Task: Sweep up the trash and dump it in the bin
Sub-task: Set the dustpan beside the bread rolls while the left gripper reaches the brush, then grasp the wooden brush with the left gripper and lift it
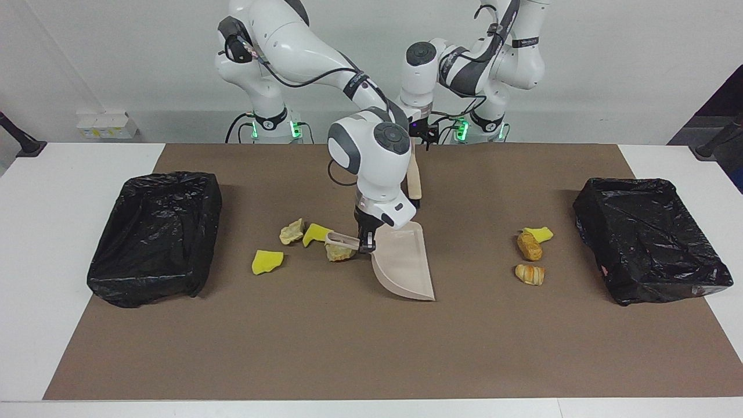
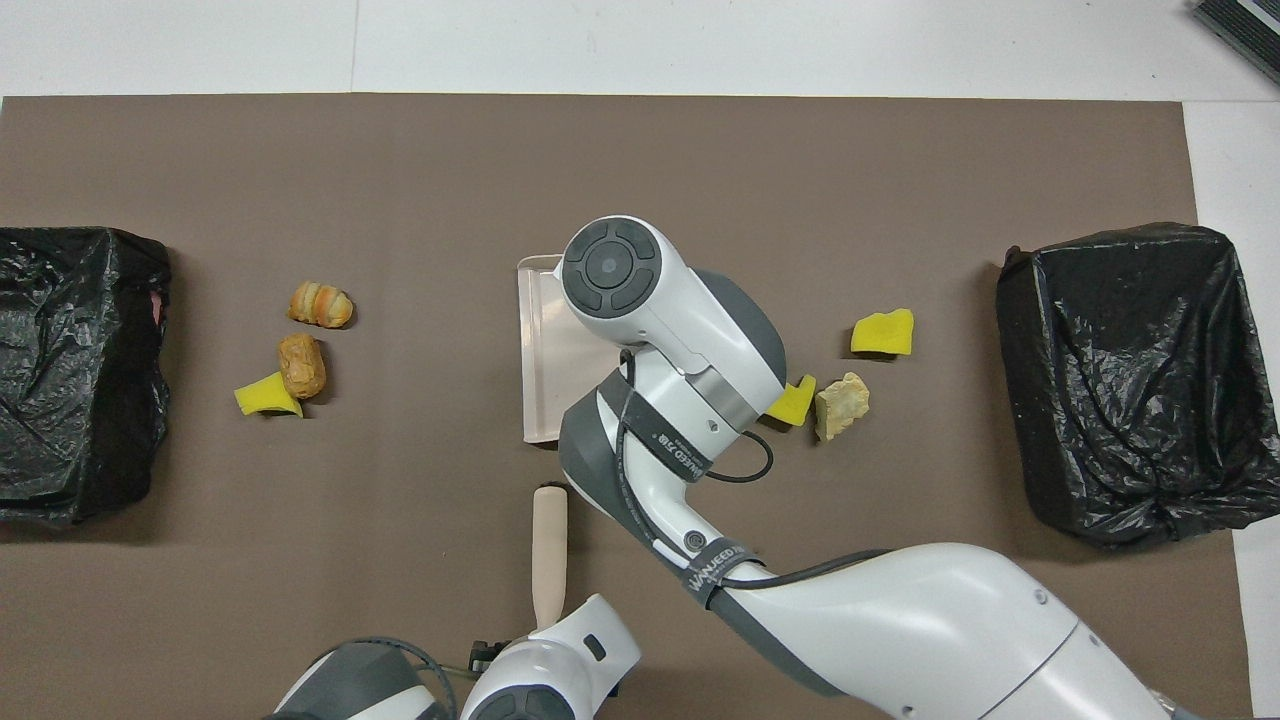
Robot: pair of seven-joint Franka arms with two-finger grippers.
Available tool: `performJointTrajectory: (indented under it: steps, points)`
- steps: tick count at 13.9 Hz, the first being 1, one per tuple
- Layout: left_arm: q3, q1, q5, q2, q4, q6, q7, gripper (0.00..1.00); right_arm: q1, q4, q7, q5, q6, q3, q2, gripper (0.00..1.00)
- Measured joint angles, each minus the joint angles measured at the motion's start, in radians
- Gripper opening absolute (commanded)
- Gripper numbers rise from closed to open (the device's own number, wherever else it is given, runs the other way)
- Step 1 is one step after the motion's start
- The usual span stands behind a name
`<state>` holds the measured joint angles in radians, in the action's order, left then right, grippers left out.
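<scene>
The beige dustpan (image 1: 403,261) (image 2: 545,360) rests on the brown mat mid-table. My right gripper (image 1: 364,241) is shut on its handle (image 1: 339,238). Toward the right arm's end lie two yellow sponge chunks (image 1: 267,261) (image 1: 316,233) and two tan lumps (image 1: 292,232) (image 1: 338,252), the second just under the handle. Toward the left arm's end lie a yellow sponge chunk (image 1: 543,234) and two bread-like lumps (image 1: 529,247) (image 1: 530,274). My left gripper (image 1: 426,134) waits near the robots, at the near end of a beige brush handle (image 1: 413,180) (image 2: 548,550).
Two bins lined with black bags stand on the mat, one at the right arm's end (image 1: 157,238) (image 2: 1130,380) and one at the left arm's end (image 1: 650,238) (image 2: 75,370). The right arm's wrist hides part of the dustpan from above.
</scene>
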<state>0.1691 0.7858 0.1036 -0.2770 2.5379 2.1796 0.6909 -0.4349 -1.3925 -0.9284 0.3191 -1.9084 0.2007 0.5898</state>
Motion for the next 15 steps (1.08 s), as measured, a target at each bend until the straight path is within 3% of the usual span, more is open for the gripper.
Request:
performJointTrajectory:
  steps: [3,7,9,10,11,13,14,15]
  points:
    - [0.0,0.017,0.0,-0.001,0.029,0.04,0.012,1.0,0.0,-0.028,0.0,0.0,-0.03,-0.001,0.001,0.02]
    - [0.003,0.03,0.0,-0.001,0.063,0.086,0.017,1.0,-0.009,-0.041,0.0,0.002,-0.056,-0.001,0.001,0.17]
    - [0.003,0.033,0.0,-0.001,0.068,0.09,0.021,1.0,-0.01,-0.042,0.0,0.003,-0.057,-0.001,0.001,0.2]
    - [0.003,0.034,0.0,-0.001,0.07,0.091,0.022,0.75,-0.01,-0.042,0.0,0.003,-0.057,-0.001,0.001,0.22]
    - [0.003,0.034,0.0,-0.001,0.071,0.092,0.022,0.53,-0.009,-0.042,0.0,0.003,-0.057,-0.001,0.001,0.41]
    - [0.003,0.034,0.0,-0.001,0.072,0.092,0.023,0.09,-0.008,-0.049,0.0,0.003,-0.068,-0.001,0.002,0.43]
    - [0.003,0.034,0.0,-0.001,0.072,0.092,0.023,0.0,-0.008,-0.06,0.0,0.003,-0.084,-0.001,0.003,0.43]
    - [0.002,0.034,0.0,-0.001,0.072,0.092,0.024,0.0,-0.008,-0.07,0.0,0.003,-0.099,-0.001,0.006,0.43]
